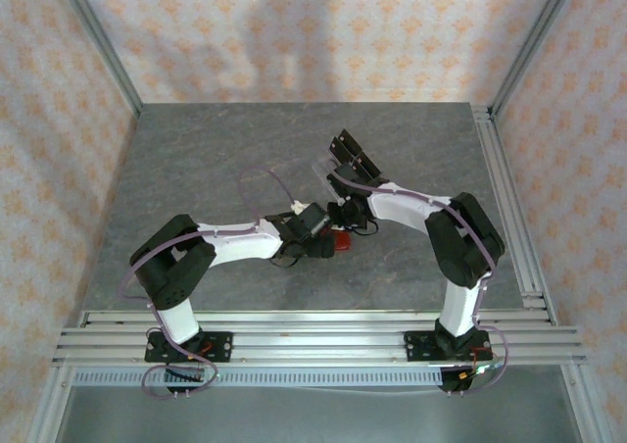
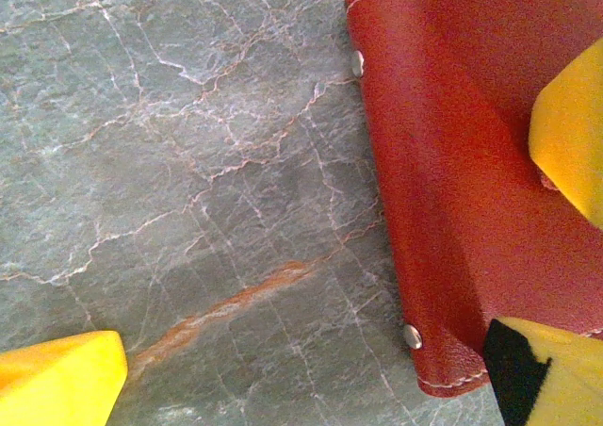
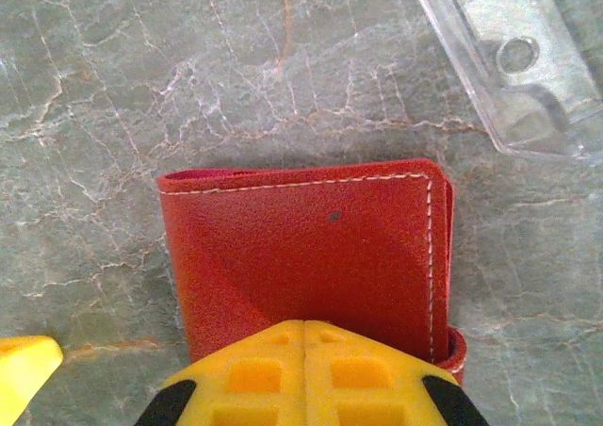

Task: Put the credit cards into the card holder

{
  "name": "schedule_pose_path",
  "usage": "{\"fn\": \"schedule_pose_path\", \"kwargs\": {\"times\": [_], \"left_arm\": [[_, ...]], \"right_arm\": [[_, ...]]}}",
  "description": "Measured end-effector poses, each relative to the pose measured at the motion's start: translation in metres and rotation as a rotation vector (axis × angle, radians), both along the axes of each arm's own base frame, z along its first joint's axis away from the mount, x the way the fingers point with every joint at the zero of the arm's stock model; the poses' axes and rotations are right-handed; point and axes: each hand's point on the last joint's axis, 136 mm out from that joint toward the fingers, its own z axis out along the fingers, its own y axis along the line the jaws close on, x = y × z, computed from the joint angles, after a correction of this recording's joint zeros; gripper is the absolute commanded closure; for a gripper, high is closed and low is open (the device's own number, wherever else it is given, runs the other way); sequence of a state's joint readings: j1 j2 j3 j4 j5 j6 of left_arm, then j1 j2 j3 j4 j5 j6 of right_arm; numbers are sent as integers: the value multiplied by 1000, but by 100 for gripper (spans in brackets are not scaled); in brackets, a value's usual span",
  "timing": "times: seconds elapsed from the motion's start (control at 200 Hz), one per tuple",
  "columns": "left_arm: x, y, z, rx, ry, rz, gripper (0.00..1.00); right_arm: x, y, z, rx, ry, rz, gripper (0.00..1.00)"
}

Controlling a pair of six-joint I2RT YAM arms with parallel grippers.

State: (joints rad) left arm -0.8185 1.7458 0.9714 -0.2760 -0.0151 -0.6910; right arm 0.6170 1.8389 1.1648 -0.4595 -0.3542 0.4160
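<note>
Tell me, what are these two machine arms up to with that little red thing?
Two robot arms meet over a red card holder lying folded shut on the stone-patterned table. The right tool is shut, its tips together on the holder's middle, seemingly pinning it down. The left tool is wide open and straddles one side of the holder: one finger over its corner, the other over bare table. A clear plastic stand sits nearby, apart from it.

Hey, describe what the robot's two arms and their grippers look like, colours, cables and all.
The left arm and right arm have white links between bulky black joints, standing on black bases. A thin lilac cable runs along each. The fingers are bright yellow moulded plastic with recessed squares and black patches.
</note>
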Motion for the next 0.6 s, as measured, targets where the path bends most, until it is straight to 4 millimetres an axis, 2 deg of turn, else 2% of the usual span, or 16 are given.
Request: {"fn": "schedule_pose_path", "kwargs": {"times": [0.405,0.601], "left_arm": [[0,0,0,0,0,1,0],[0,0,0,0,0,1,0]], "right_arm": [[2,-4,-9,112,33,-47,100],[2,-4,-6,147,8,-51,100]]}}
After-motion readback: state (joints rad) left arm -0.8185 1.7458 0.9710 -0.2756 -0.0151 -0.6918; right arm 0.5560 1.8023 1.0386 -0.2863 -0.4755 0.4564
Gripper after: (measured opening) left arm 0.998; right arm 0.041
